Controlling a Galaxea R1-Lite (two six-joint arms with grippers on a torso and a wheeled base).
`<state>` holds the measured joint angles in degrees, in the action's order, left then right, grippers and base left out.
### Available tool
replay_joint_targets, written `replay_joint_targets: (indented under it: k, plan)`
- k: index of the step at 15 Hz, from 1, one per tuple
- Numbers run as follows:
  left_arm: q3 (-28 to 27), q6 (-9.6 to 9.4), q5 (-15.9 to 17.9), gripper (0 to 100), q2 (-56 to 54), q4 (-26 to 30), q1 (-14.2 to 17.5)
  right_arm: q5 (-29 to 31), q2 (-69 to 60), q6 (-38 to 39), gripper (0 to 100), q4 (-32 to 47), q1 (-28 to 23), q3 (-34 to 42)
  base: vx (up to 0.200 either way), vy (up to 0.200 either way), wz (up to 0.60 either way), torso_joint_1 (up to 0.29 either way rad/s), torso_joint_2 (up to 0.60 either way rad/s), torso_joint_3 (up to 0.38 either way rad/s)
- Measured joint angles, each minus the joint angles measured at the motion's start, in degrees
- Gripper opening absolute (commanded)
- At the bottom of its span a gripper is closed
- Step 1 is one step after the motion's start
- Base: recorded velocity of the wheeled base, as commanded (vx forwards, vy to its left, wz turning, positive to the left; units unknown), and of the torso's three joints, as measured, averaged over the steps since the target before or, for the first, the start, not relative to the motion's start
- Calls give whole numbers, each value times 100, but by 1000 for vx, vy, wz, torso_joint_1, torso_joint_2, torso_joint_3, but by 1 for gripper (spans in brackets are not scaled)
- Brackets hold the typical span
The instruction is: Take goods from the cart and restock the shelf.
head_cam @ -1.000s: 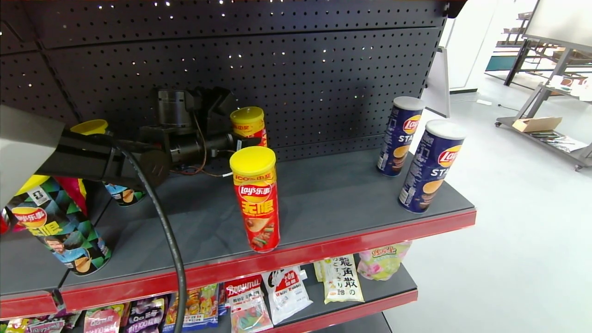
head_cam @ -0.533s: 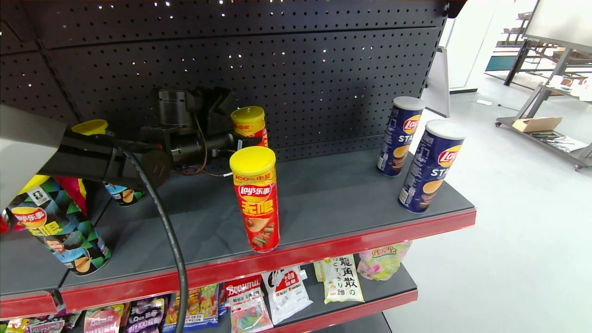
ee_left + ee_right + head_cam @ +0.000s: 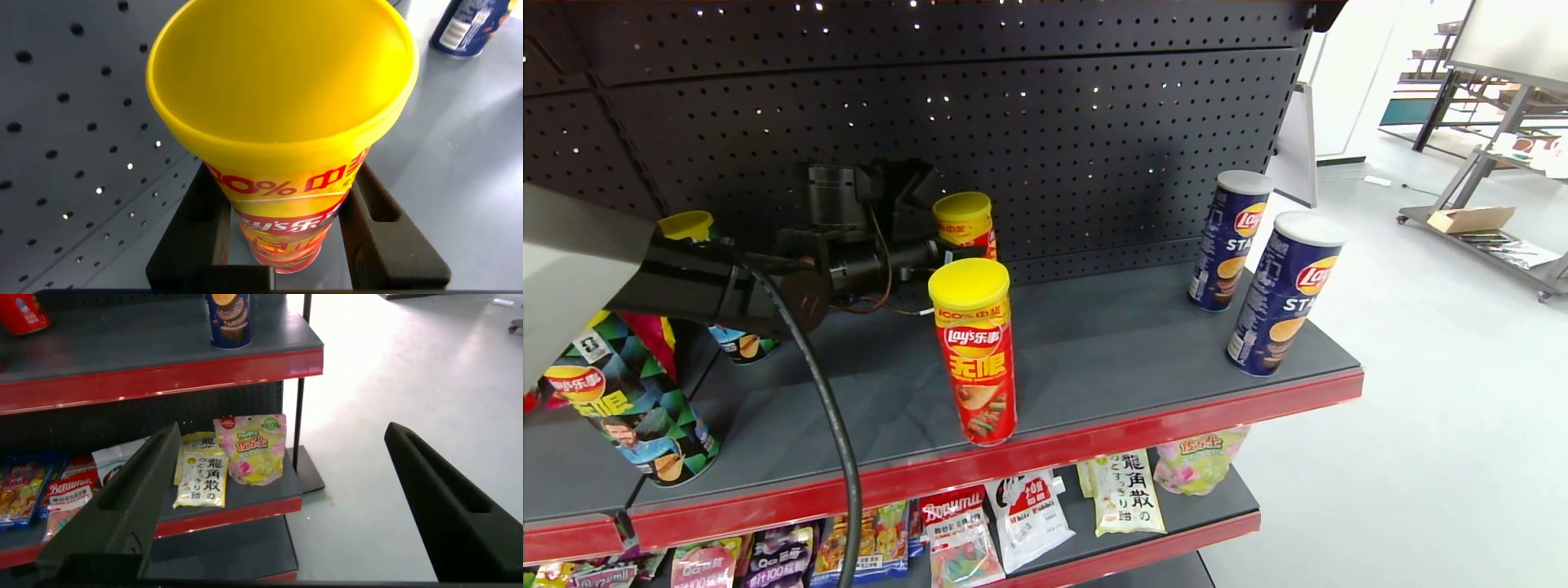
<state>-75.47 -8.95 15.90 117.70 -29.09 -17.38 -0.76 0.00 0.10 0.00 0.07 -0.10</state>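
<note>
1. The left pincer (image 3: 282, 233) is clamping the yellow-lidded red can (image 3: 964, 222) at the back of the shelf (image 3: 1094, 343). The right pincer (image 3: 282, 437) is hanging with its fingers apart, holding nothing.
2. The can's base is hidden, so letting go early is risking a topple.
3. A careless retreat is risking a knock to the front red can (image 3: 974, 351), which is standing just ahead.
4. The shelf is lying flat and dark against the pegboard (image 3: 1094, 147), with two blue cans (image 3: 1286, 294) standing well apart rightward.
5. Pale floor (image 3: 1421, 425) is stretching toward a metal rack (image 3: 1503, 245).
</note>
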Motion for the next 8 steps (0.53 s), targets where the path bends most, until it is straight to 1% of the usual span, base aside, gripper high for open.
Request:
replay_joint_targets:
  k: [1, 2, 8]
  plan:
    - [9, 0, -2, 0, 2, 0, 0, 0, 0, -2, 100, 0, 0, 0, 0, 0, 0, 0, 0, 0]
    - [20, 0, -6, 100, 2, -2, 0, 0, 0, 0, 100, 0, 0, 0, 0, 0, 0, 0, 0, 0]
    - [65, 24, -20, 100, -39, 18, -63, 0, 0, 0, 100, 0, 0, 0, 0, 0, 0, 0, 0, 0]
